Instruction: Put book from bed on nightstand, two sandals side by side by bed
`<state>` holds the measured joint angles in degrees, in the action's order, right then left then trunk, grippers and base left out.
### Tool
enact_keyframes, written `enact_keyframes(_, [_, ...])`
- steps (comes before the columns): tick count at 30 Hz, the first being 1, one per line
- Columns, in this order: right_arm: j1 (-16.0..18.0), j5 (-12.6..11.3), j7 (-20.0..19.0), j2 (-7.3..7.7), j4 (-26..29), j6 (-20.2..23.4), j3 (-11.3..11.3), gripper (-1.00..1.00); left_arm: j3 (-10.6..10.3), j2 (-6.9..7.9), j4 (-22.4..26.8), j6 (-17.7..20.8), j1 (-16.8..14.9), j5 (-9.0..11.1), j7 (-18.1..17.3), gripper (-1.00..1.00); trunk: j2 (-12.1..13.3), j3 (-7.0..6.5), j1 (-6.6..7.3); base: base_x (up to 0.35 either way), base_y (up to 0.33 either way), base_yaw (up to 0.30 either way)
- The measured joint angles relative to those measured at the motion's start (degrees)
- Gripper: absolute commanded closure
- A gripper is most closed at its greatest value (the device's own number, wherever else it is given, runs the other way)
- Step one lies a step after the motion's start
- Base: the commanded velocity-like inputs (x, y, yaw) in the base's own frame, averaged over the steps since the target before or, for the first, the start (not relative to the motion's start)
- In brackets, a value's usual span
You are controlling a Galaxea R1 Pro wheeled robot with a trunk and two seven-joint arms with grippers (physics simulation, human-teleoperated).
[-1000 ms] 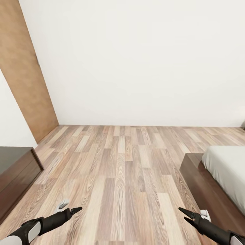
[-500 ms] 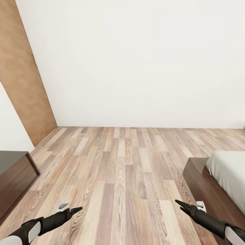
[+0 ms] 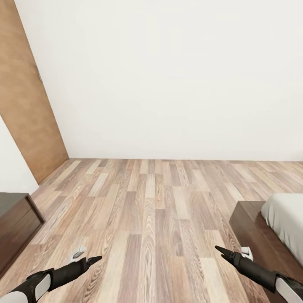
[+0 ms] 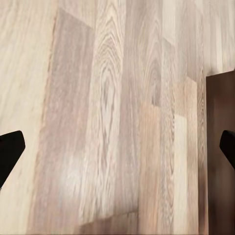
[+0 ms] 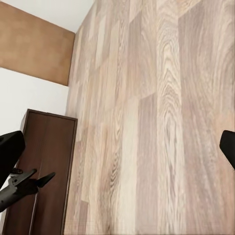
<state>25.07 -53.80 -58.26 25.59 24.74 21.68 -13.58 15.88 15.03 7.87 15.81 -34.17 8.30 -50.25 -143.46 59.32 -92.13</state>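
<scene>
1. Progress: judged early, robot in transit. Neither gripper carried anything. The bed (image 3: 281, 223) sat at right, corner of frame and mattress visible. The dark low cabinet (image 3: 14, 221) at left possibly a nightstand.
2. Pose: both arms held low, pointing forward over the wood-plank floor (image 3: 155, 210).
3. Left gripper (image 4: 117, 147): fingers wide apart, empty.
4. Right gripper (image 5: 117, 147): likewise spread, empty.
</scene>
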Motion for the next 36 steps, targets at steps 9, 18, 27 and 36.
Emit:
enact_keyframes(9, [0.0, 0.0, 0.2, -0.06, -0.4, 0.0, 0.0, -1.0, 0.0, 0.0, 0.0, 0.0, 0.0, 0.0, 0.0, -1.0, 0.0, 0.0, 0.0, 0.172, 0.0, 0.0])
enact_keyframes(18, [0.0, 0.2, -0.1, -0.07, -0.6, 0.0, 0.0, -1.0, 0.0, 0.02, 0.0, 0.0, 0.0, 0.0, 0.0, -1.0, 0.0, 0.0, 0.0, 0.172, 0.0, 0.0])
enact_keyframes(27, [0.0, 0.3, -0.1, -0.09, -0.6, -0.1, 0.0, -1.0, 0.0, 0.01, 0.0, 0.0, 0.0, 0.0, 0.0, -1.0, 0.0, 0.0, 0.0, 0.172, 0.0, 0.0])
enact_keyframes(36, [0.0, 0.2, 0.0, -0.23, -0.7, -0.2, 0.0, -1.0, 0.0, -0.02, 0.0, 0.0, 0.0, 0.0, 0.0, -1.0, 0.0, 0.0, 0.0, 0.172, 0.0, 0.0])
